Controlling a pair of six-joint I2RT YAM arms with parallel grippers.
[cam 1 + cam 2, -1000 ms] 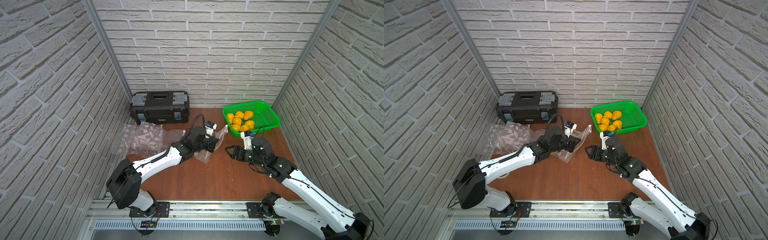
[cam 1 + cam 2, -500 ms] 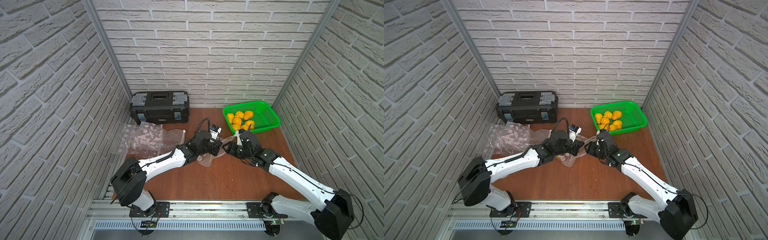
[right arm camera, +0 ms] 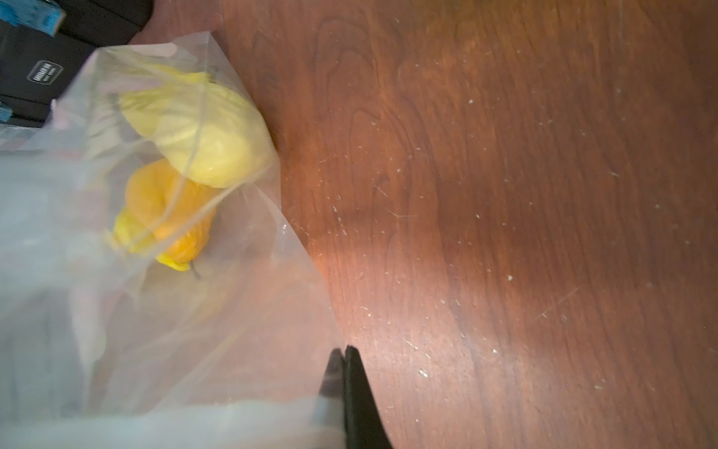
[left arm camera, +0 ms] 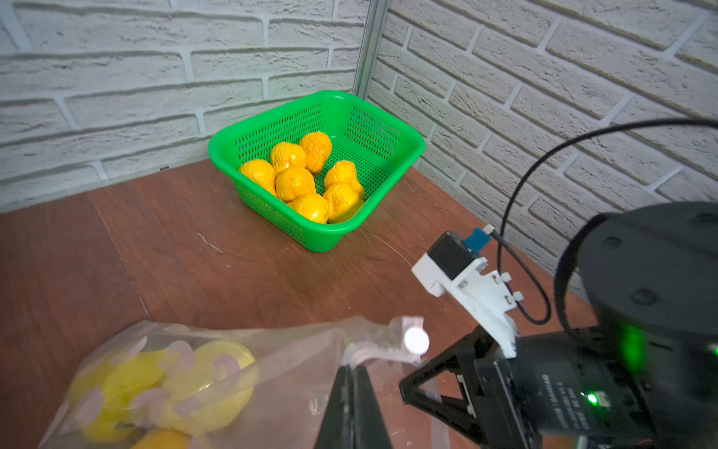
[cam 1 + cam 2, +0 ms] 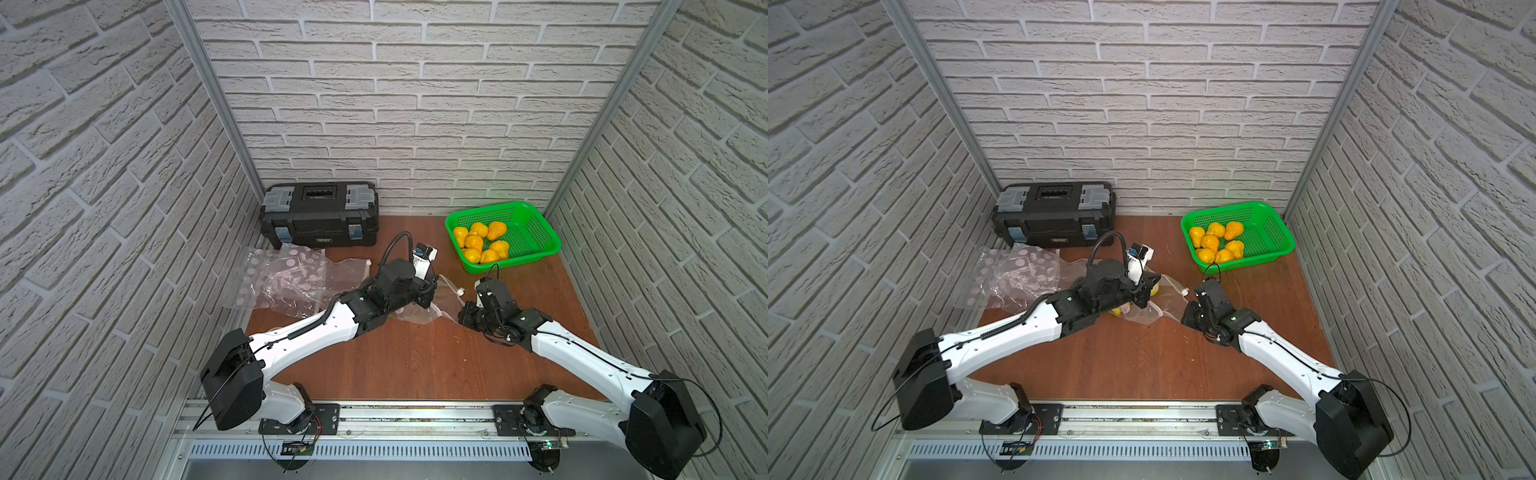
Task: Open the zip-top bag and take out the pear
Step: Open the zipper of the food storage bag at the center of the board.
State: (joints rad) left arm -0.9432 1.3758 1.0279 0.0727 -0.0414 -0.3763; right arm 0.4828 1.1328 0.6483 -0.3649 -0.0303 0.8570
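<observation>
Two robot arms meet over a clear zip-top bag (image 5: 419, 313) in the middle of a brown wooden table (image 5: 415, 365). The left gripper (image 4: 354, 373), its fingers pressed flat together, pinches the bag's top strip just beside the white slider (image 4: 416, 341). The right gripper (image 3: 344, 355), likewise clamped tight, nips the edge of the bag's film on its own side, and the plastic spans between the two. Inside the bag, low on the table, an orange pear (image 3: 171, 210) lies touching a paler yellow fruit (image 3: 202, 132). In the far right corner a green basket (image 4: 272, 215) holds seven more pears (image 5: 478, 241). A black toolbox (image 5: 320, 220) stands against the back wall, near a heap of crumpled clear bags (image 5: 286, 278).
</observation>
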